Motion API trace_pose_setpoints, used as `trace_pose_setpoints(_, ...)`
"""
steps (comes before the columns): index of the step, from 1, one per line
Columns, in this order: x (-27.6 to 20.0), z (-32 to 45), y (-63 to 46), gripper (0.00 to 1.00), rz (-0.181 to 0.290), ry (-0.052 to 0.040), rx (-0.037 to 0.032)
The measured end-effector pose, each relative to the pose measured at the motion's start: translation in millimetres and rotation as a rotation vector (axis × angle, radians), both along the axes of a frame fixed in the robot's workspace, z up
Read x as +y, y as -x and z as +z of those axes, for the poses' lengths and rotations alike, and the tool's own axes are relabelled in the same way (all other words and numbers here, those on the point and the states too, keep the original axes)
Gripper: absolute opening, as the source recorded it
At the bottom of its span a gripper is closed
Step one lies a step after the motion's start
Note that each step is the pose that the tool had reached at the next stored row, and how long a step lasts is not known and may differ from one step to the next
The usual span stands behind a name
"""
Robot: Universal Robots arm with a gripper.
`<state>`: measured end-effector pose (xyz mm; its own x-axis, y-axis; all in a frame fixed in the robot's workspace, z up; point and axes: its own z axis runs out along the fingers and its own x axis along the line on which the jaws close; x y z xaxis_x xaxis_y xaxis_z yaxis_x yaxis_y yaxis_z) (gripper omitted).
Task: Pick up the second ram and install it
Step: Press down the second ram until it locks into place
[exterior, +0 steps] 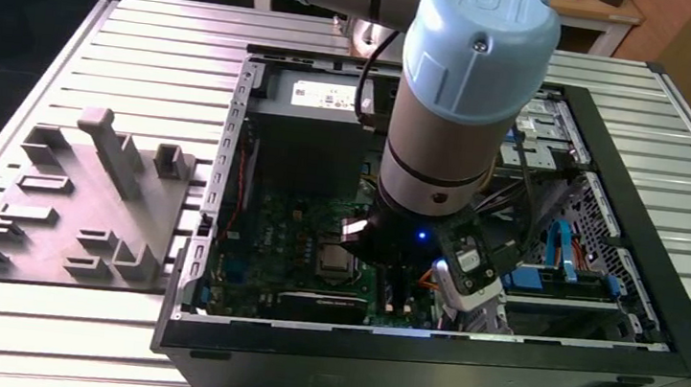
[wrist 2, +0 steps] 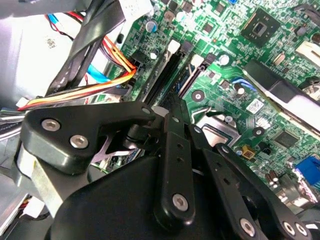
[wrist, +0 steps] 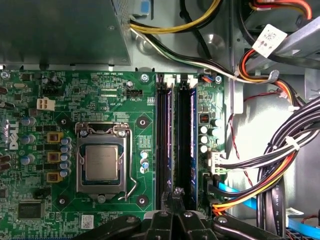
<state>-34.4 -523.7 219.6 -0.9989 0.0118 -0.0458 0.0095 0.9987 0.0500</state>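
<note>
Gripper [wrist: 175,192] sat over the slots [wrist: 165,135] — fingers clenched, empty. Seating of the ram unclear; any push should go straight down, centred.

Gripper [wrist 2: 172,107] matt black plastic — motherboard [wrist: 100,100] glossy green — processor [wrist: 101,165] brushed metal.

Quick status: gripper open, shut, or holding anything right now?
Gripper: closed over the long narrow black plastic memory slots on the broad green motherboard; it holds nothing.
</note>
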Motion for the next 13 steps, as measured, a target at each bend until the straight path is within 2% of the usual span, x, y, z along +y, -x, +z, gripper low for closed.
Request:
trace_pose_setpoints(2, -0.4, 9.4, 0.1, 0.1, 0.0, 0.0033, 0.0009)
trace_pose_setpoints(6, -0.4, 24.5, 0.1, 0.1, 0.0, 0.0036, 0.001)
trace_pose_setpoints(7, -0.4, 26.5, 0.1, 0.1, 0.0, 0.0036, 0.001)
trace_pose_setpoints(11, -0.3, 26.7, 0.1, 0.1, 0.0, 0.0031, 0.0008)
trace_pose_setpoints(13, 2.0, 26.8, 0.1, 0.1, 0.0, 0.0034, 0.0009)
